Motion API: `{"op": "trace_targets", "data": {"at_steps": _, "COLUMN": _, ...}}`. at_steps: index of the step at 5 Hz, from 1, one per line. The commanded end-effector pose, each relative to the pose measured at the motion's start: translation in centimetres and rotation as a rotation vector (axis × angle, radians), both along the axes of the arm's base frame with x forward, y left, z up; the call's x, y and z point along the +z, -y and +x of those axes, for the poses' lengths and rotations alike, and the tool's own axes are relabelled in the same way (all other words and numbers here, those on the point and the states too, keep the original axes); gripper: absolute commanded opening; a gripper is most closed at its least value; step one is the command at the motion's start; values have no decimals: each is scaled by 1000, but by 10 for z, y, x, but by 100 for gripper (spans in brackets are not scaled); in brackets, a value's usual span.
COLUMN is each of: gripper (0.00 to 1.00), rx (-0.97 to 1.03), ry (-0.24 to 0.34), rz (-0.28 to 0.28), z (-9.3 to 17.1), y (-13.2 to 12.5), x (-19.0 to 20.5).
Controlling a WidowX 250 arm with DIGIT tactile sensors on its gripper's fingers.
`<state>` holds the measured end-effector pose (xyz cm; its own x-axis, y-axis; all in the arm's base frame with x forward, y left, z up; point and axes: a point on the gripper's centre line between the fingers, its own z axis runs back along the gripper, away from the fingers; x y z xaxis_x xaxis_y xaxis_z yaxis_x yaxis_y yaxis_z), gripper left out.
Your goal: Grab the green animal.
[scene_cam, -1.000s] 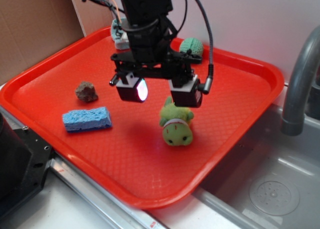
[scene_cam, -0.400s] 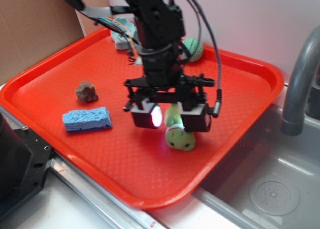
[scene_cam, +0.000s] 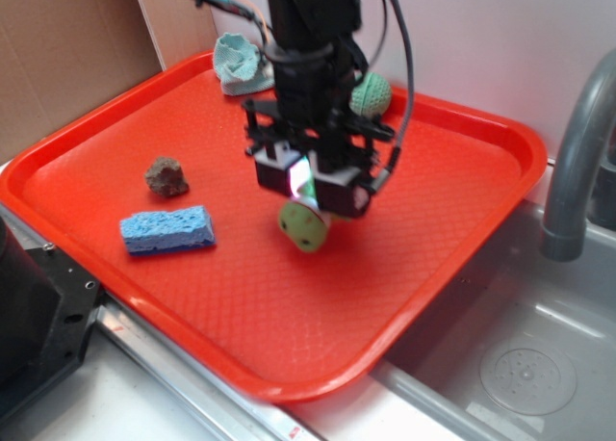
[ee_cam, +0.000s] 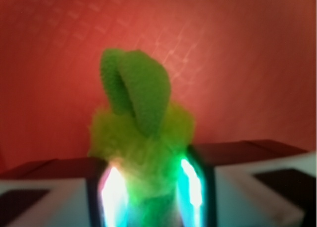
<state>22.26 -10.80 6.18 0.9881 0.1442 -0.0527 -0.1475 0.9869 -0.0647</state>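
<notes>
Red plastic fills most of the exterior view: a large tray (scene_cam: 144, 123) set beside a grey sink (scene_cam: 520, 345) whose faucet (scene_cam: 573, 162) rises at 3 o'clock. Near the tray's middle the green animal (scene_cam: 303, 226) hangs clear of the tray surface, its round head pointing down and its upper body hidden between the gripper's pads. The gripper (scene_cam: 313, 186) is clamped on the toy from both sides; the wrist view shows the lime fuzz (ee_cam: 141, 138) squeezed between the two lit fingers (ee_cam: 111, 192), with a green foot or flap sticking out past them against the red tray (ee_cam: 247, 53). From the toy, a brown rock (scene_cam: 166, 176) lies at 9 o'clock, a blue sponge (scene_cam: 166, 229) below it, a dark green knitted ball (scene_cam: 372, 94) at 1 o'clock, and a pale teal cloth (scene_cam: 236, 61) at 11 o'clock near the tray's far rim.
</notes>
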Motion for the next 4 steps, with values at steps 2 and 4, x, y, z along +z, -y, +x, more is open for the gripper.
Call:
{"op": "trace_targets", "data": {"at_steps": 2, "gripper": 0, "rx": -107, "ry": -33, "rz": 270, "z": -125, "y": -37, "x": 126}}
{"op": "trace_targets", "data": {"at_steps": 4, "gripper": 0, "rx": -45, "ry": -63, "rz": 303, "z": -179, "y": -82, "x": 135}}
